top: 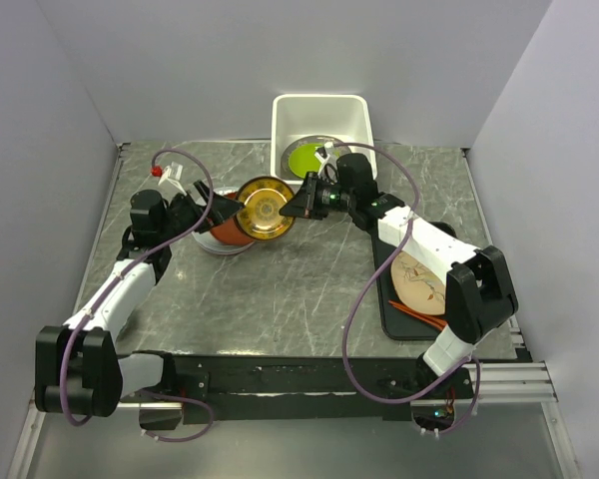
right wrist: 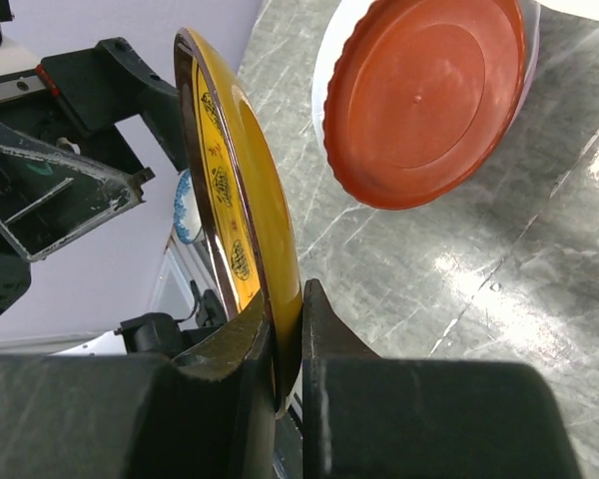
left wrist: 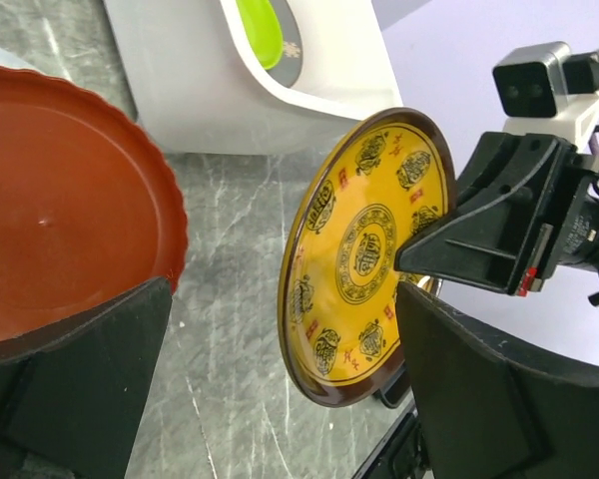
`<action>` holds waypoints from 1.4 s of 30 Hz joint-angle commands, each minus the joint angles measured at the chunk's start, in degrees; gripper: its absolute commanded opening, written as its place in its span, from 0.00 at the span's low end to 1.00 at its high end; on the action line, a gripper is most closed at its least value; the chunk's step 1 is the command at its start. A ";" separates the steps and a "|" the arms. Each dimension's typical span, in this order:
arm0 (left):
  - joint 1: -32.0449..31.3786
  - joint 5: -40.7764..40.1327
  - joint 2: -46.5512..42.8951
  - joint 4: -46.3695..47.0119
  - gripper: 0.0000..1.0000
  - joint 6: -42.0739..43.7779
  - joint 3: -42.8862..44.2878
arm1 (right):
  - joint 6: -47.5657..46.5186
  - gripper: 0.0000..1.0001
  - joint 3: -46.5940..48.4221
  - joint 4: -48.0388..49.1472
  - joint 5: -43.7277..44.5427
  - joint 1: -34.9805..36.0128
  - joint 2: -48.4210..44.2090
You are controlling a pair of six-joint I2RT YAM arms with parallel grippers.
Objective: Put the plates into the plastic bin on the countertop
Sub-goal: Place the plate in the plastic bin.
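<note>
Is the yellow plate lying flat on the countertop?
No, the yellow plate stands on edge, its rim pinched by the right hand.

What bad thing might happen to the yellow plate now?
1. The right tool pinches only the rim of the yellow plate, so the upright plate may slip or swing and drop onto the countertop.
2. The left tool stands open around the plate and might bump it when backing off.

Glossy yellow plate (left wrist: 364,254), matt red-brown plate (left wrist: 60,190), polished marble-look countertop (top: 280,289)
</note>
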 commanded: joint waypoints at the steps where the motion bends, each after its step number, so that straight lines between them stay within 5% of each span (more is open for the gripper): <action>1: -0.13 -1.74 -2.20 -0.76 0.99 2.17 0.97 | 0.48 0.00 0.81 2.97 0.05 0.28 -0.61; 20: -0.13 -7.09 -2.45 0.30 0.99 2.08 -1.22 | -1.89 0.00 -3.24 -0.72 4.80 -1.92 -6.77; 42: -0.21 -17.12 -9.41 -9.73 0.99 7.00 -1.75 | -2.34 0.00 10.74 -2.74 4.10 -7.71 2.46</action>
